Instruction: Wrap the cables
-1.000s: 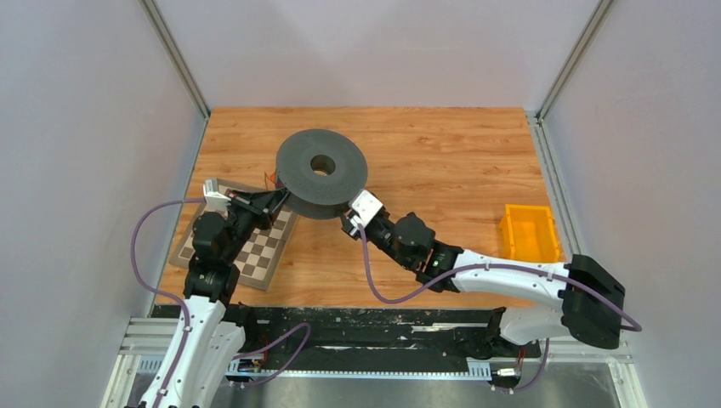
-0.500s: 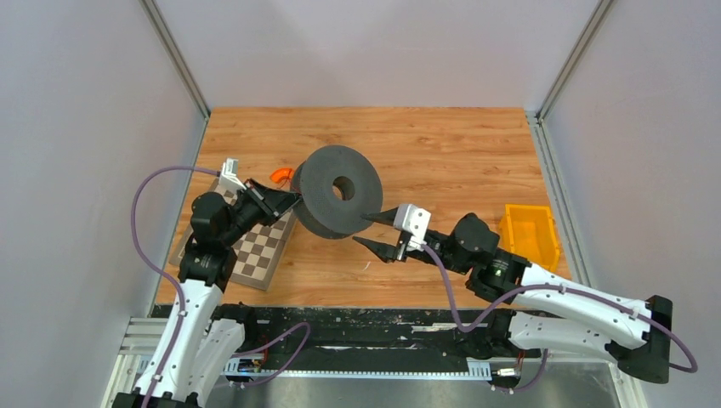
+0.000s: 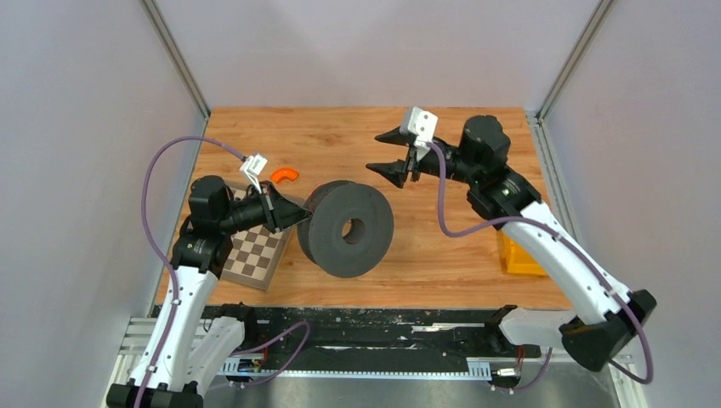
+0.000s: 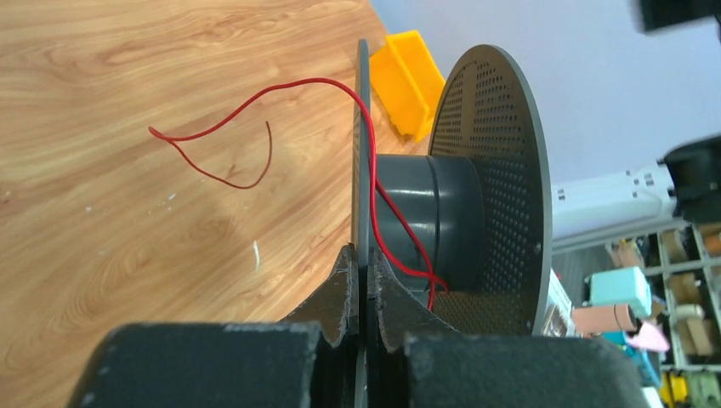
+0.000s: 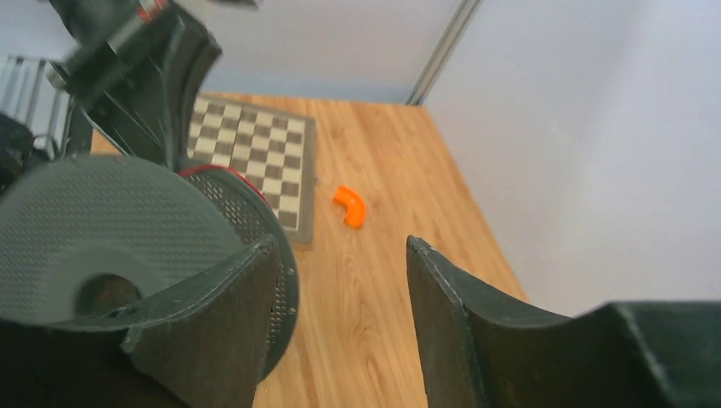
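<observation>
Pinching the spool (image 3: 330, 242) by its flange, my left gripper (image 3: 298, 214) is clamped tight; the red wire (image 4: 375, 174) loops round it, free end curling off. My right gripper (image 3: 374, 151) hangs well apart, jaws wide, empty

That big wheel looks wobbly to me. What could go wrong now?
The left gripper pinches only the spool's thin rim, so it might slip or tip. The wire barely wraps the hub and its tail hangs loose, so it could unwind.
</observation>
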### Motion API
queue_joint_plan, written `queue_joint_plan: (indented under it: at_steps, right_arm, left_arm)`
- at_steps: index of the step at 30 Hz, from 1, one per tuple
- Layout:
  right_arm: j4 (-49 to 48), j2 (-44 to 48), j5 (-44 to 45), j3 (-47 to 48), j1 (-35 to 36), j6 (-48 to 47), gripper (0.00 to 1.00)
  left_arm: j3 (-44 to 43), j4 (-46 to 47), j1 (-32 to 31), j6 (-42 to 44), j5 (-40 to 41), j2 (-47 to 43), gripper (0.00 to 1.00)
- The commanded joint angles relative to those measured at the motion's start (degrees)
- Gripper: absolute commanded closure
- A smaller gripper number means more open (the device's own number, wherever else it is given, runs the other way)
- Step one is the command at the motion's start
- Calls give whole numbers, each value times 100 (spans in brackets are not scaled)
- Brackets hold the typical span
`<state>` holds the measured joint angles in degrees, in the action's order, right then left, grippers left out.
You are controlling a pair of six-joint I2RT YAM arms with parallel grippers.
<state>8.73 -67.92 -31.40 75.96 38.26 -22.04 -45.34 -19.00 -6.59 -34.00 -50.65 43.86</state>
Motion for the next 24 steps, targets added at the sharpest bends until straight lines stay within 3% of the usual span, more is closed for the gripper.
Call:
queue_joint_plan:
  at_steps: [1,13,19,24]
  right_arm:
    - [1134,-774,-1965,487,-460,-615,42]
    - [873,-1527,-2723,-373,-714,-1027,41]
    - [651,-1918,-3490,-365,-687,-1112,40]
    - [458,-2258,-3463,-182,-573,-1069,39]
  left_arm:
    - [-403,4,38,665,-901,-11,100]
    - [-334,66,37,1167,-1519,127,100]
    - [-343,274,43,1359,-1702,209,100]
    - [-335,400,35,1376,-1938,306,100]
